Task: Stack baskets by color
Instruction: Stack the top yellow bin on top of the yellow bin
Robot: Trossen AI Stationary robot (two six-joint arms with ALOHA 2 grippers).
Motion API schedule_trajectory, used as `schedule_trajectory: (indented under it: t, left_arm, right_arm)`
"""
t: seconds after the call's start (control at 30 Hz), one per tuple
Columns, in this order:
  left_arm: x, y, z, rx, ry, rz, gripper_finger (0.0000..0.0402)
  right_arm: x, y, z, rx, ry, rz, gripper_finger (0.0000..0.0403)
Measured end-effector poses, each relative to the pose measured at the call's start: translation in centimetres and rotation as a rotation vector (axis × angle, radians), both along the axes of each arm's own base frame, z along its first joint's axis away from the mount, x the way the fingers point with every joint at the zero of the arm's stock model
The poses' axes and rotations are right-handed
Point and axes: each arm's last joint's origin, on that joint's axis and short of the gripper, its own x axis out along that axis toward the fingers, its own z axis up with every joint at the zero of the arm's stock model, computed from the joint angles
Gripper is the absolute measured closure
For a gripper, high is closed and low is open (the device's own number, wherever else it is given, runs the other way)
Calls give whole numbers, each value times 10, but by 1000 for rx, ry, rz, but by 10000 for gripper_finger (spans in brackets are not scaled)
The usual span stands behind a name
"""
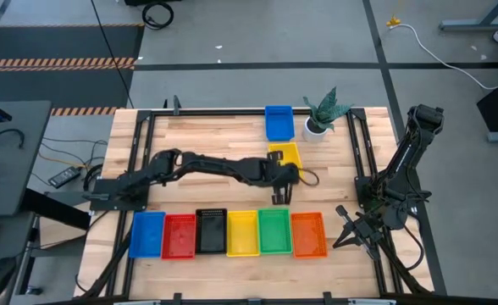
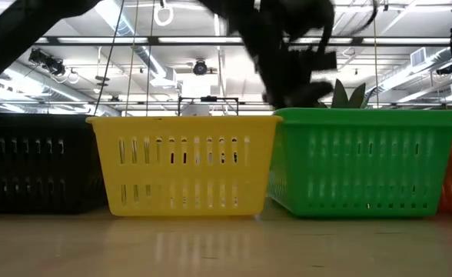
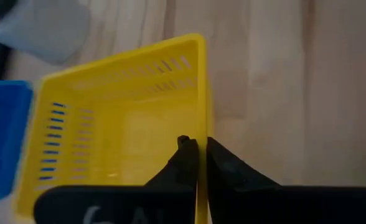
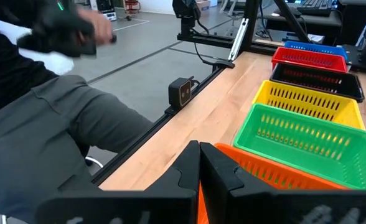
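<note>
Six baskets stand side by side along the near edge: blue (image 1: pixel 147 234), red (image 1: pixel 179 235), black (image 1: pixel 211 231), yellow (image 1: pixel 242 232), green (image 1: pixel 274 230) and orange (image 1: pixel 308 234). Farther back lie a second blue basket (image 1: pixel 279 121) and a second yellow basket (image 1: pixel 286 153), open side up. My left gripper (image 1: pixel 281 176) reaches from the table's left and is shut on that yellow basket (image 3: pixel 121 130). My right gripper (image 1: pixel 348 235) waits shut, to the right of the orange basket (image 4: pixel 264 171). My left gripper holds the far yellow basket by its near short wall, at the rim (image 3: pixel 201 127). One finger (image 3: pixel 184 158) is inside the basket and the other finger (image 3: pixel 228 169) outside, the wall pinched between them. The fingers slant down from the table's left.
A green plant in a white pot (image 1: pixel 321 114) stands just right of the far blue basket. Black frame rails (image 1: pixel 139 161) run along the table's left and right sides. In the right wrist view a person sits beside the table (image 4: pixel 58 124). Bare wood lies mid-table.
</note>
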Motion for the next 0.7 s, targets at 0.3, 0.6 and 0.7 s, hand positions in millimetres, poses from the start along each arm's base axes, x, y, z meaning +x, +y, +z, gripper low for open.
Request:
schedule_trajectory:
  t: [0.3,0.6,0.7]
  left_arm:
    - [-45,-97,81,174,165,51,387]
    - [-113,-205,59,188,281,66,387]
    - [-129,-231,52,198,259,45,387]
  right_arm:
    - [0,0,-1,4,8,-3,389]
    - [0,0,-1,3,8,-3,389]
    - [1,-1,-1,1,5,-6,389]
